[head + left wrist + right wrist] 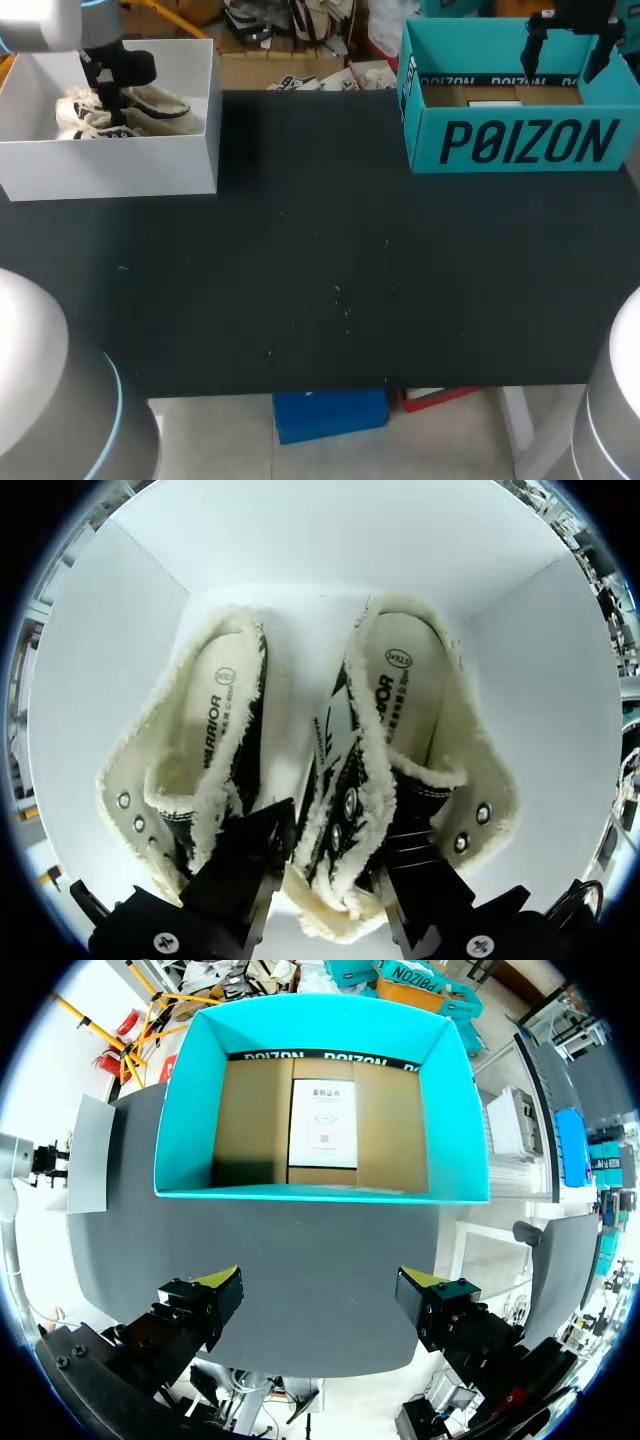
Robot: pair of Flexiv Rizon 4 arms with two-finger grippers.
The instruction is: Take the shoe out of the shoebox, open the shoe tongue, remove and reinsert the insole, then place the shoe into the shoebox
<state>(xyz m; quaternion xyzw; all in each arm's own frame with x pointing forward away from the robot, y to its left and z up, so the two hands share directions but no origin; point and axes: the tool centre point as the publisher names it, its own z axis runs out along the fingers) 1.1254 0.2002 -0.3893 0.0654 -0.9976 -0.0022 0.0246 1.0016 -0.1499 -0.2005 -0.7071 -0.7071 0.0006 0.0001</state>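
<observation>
Left claw (pixel 330 842) astride shoe (pixel 400 715) side, seemingly pinching it

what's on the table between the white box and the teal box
Nothing: the head view shows only bare black table between white box and teal box.

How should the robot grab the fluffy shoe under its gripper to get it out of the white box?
By the fleecy collar of the shoe, coming straight down from above. The shoe sits with its opening facing up, so that soft rim is probably the easiest part to pinch, and the white box walls close off every side. The left gripper hangs right over that rim.
</observation>
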